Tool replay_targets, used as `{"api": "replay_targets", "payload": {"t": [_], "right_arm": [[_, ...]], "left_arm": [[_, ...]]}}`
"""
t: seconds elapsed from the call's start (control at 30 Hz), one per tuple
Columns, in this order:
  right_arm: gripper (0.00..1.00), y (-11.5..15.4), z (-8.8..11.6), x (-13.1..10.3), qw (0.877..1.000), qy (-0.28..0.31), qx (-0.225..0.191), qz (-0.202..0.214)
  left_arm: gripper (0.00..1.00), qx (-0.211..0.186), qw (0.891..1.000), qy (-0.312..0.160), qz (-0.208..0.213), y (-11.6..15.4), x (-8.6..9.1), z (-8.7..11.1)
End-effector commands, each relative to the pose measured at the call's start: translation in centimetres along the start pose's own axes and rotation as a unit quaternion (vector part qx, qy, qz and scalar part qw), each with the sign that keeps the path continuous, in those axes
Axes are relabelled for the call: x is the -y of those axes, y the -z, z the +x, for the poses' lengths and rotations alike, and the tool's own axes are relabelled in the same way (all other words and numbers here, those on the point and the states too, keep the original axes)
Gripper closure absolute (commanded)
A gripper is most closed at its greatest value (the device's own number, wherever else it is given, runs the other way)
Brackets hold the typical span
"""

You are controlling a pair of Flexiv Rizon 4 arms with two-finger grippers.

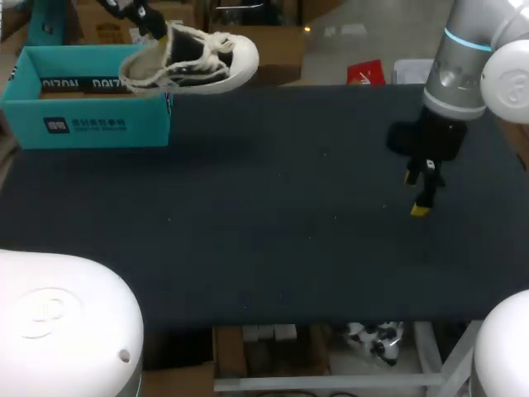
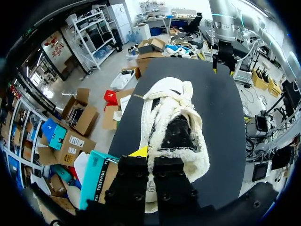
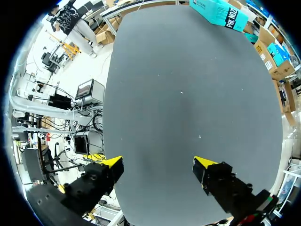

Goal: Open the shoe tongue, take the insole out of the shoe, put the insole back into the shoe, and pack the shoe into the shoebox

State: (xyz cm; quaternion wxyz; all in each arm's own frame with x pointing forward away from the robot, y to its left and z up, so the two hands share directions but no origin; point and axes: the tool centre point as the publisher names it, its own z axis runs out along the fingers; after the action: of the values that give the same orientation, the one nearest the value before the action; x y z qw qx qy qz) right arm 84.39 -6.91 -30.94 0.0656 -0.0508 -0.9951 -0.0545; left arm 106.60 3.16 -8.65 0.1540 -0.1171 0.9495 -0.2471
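Observation:
A white low shoe [image 1: 194,58] with a dark inside and loose laces hangs in the air over the right end of the teal shoebox [image 1: 83,103], toe pointing right. My left gripper [image 1: 149,25] is shut on the far side edge of its opening. In the left wrist view the gripper [image 2: 149,160] pinches the side rim of the shoe [image 2: 176,122], with the shoebox [image 2: 96,174] just under and beside it. The insole cannot be made out inside the shoe. My right gripper [image 1: 417,194] hovers open over the table's right part; its fingers [image 3: 157,167] stand wide apart with nothing between them. The shoebox [image 3: 221,12] lies far ahead of it.
The dark table mat [image 1: 273,223] stretches from the shoebox to the right arm. The box stands at the table's far left corner, close to the back edge. My right arm [image 2: 223,47] shows beyond the shoe's toe in the left wrist view.

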Motion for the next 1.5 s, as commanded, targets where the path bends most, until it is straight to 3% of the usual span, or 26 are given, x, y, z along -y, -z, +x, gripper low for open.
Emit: {"api": "replay_targets", "payload": {"t": [0.03,0.27,0.5,0.67,1.07,1.27,1.5], "right_arm": [[0.0,0.0,0.1,0.0,1.0,0.0,0.0,0.0],[0.0,0.0,0.1,0.0,1.0,0.0,0.0,0.0],[0.0,0.0,0.1,0.0,1.0,0.0,0.0,0.0],[0.0,0.0,0.1,0.0,1.0,0.0,0.0,0.0],[0.0,0.0,0.1,0.0,1.0,0.0,0.0,0.0],[0.0,0.0,0.1,0.0,1.0,0.0,0.0,0.0],[0.0,0.0,0.1,0.0,1.0,0.0,0.0,0.0]], "left_arm": [[1.0,-0.033,0.999,-0.019,-0.009,2.1,-1.7,-3.0],[1.0,-0.035,0.999,-0.022,-0.012,2.9,-8.1,-8.9],[1.0,-0.05,0.999,0.006,-0.011,3.1,-13.9,-15.4],[1.0,-0.059,0.998,0.01,-0.018,2.4,-16.9,-17.8],[1.0,-0.088,0.995,0.019,-0.042,-1.0,-22.4,-20.9],[1.0,-0.108,0.992,0.02,-0.059,-3.5,-24.6,-21.2],[1.0,-0.127,0.988,0.013,-0.081,-6.6,-26.7,-20.1]]}}
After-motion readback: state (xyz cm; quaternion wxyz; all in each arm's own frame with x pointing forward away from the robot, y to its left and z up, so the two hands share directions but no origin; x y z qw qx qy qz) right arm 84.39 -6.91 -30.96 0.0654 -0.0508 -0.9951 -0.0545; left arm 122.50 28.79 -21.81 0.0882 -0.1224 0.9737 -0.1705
